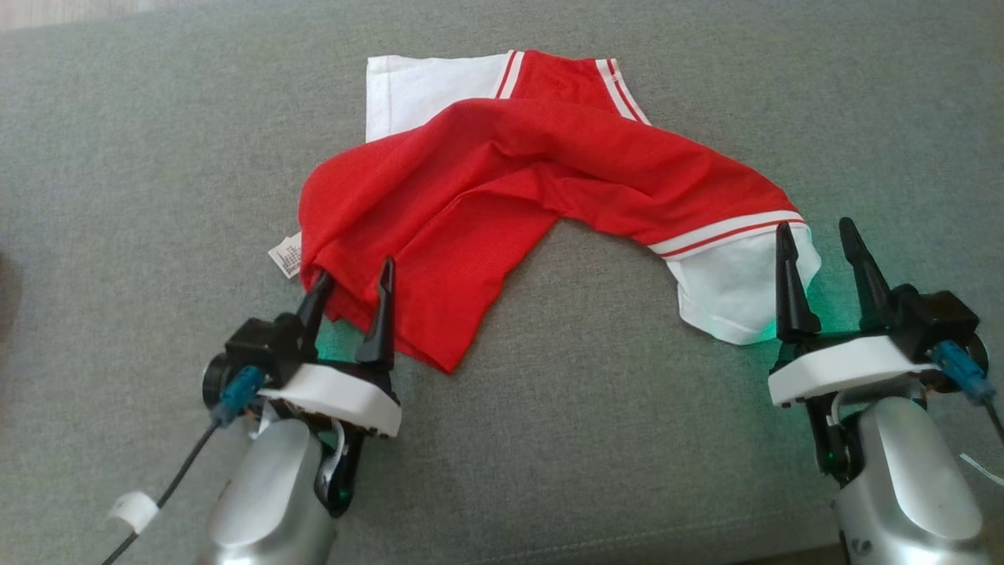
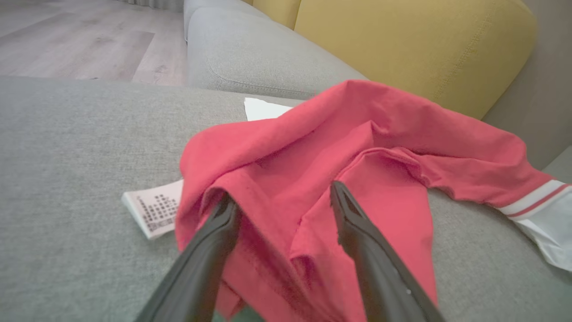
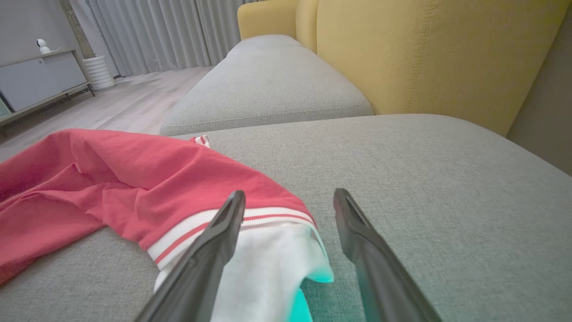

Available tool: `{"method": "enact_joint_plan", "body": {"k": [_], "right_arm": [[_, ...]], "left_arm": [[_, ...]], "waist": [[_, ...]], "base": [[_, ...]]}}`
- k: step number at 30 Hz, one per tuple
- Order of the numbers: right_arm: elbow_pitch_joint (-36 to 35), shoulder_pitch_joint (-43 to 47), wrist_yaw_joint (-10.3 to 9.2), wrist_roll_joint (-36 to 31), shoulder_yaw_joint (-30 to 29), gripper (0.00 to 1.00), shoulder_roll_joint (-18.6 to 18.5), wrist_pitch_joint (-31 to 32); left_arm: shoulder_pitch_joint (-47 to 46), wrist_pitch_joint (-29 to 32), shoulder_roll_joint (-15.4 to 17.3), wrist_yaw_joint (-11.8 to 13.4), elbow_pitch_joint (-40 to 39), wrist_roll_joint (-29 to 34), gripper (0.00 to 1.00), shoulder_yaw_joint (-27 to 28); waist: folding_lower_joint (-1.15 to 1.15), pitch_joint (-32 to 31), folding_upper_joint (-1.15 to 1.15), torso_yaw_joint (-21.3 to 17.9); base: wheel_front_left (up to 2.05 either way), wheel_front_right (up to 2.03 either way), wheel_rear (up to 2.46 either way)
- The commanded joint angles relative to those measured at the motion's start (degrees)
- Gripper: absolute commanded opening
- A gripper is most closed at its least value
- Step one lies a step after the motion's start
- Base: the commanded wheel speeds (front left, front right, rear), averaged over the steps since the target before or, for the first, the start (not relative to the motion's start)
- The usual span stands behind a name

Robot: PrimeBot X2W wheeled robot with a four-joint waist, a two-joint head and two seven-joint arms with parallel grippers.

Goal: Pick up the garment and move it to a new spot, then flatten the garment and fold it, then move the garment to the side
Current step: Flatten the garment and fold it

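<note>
On the grey cushion (image 1: 549, 439) the garment (image 1: 502, 173) looks limp and light. Left gripper (image 1: 357, 271) and right gripper (image 1: 814, 227) gape, holding nothing; grasp red hem (image 1: 353, 310) and white sleeve (image 1: 729, 290).

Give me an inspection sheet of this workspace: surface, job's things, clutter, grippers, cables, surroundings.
Surface: grey fabric sofa seat, smooth.
Job's things: garment crumpled in an arch, unfolded; far sleeve and near sleeve are white; label sticks out at its left edge.
Clutter: nothing seen.
Grippers: left gripper open, fingers straddling the garment's near red corner; right gripper open at the near sleeve's edge.
Cables: black cable with a blue plug at the left wrist; blue plug at the right wrist.
Surroundings: yellow back cushion, wood floor, grey curtains.
</note>
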Motion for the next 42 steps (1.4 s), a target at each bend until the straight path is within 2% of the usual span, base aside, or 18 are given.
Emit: {"method": "enact_joint_plan", "body": {"k": [1, 11, 12, 14, 17, 20, 28, 32, 36, 42], "right_arm": [[-1.29, -1.12, -0.05, 0.26, 1.11, 1.0, 0.53, -0.33], [-0.9, -1.71, -0.05, 0.81, 1.7, 1.0, 0.85, -0.33], [-0.88, -1.72, -0.05, 0.84, 1.81, 1.0, 0.87, -0.33], [-0.77, -1.8, -0.05, 1.05, 2.0, 1.0, 0.91, -0.33], [-0.48, -1.99, -0.05, 1.38, 2.21, 1.0, 0.94, -0.33], [-0.09, -1.82, -0.05, 1.69, 2.05, 1.0, 0.98, -0.33], [1.42, 1.29, -0.05, 2.76, 1.34, 1.0, 1.06, -0.33], [2.15, 2.88, -0.05, 3.51, 1.34, 1.0, 1.07, -0.33], [2.46, 3.27, -0.05, 3.83, 1.84, 1.0, 1.08, -0.33], [2.29, 2.68, -0.05, 3.95, 2.35, 1.0, 1.09, -0.33]], "left_arm": [[0.16, -0.54, 0.36, 0.11, -1.18, 0.61, 1.0, 1.62], [-1.65, -0.54, 0.21, 0.1, 0.73, -3.88, 1.0, 4.56], [-1.93, -0.54, 0.21, 0.1, 0.95, -4.43, 0.74, 4.77], [-2.8, -0.54, 0.2, 0.1, 1.24, -4.82, 0.0, 5.36], [-4.0, -0.54, 0.2, 0.1, -0.22, -3.87, 0.0, 6.63], [-4.13, -0.54, 0.2, 0.1, -3.85, -2.56, 0.0, 5.66], [0.59, -0.54, 0.44, 0.1, -15.79, -1.85, 0.0, -5.87], [4.01, -0.54, 1.14, 0.1, -17.39, -3.48, 0.0, -11.69], [5.51, -0.54, 2.12, 0.1, -16.39, -4.57, 0.0, -12.36], [4.45, -0.54, 3.43, 0.1, -14.69, -5.32, 0.0, -10.0]], "waist": [[0.0, -0.07, 0.0, -0.03], [0.0, -0.16, 0.0, -0.29], [0.0, -0.18, 0.0, -0.33], [0.0, -0.18, 0.0, -0.41], [0.0, -0.41, 0.0, -0.47], [0.0, -1.41, 0.0, -0.25], [0.0, -7.01, 0.0, 2.25], [0.0, -9.35, 0.0, 3.71], [0.0, -10.0, 0.0, 4.09], [0.0, -9.55, 0.0, 3.86]], "base": [[0.0, 0.0, 0.0], [0.0, 0.0, 0.0], [0.0, 0.0, 0.0], [0.0, 0.0, 0.0], [0.0, 0.0, 0.0], [0.0, 0.0, 0.0], [0.0, 0.0, 0.0], [0.0, 0.0, 0.0], [0.0, 0.0, 0.0], [0.0, 0.0, 0.0]]}}
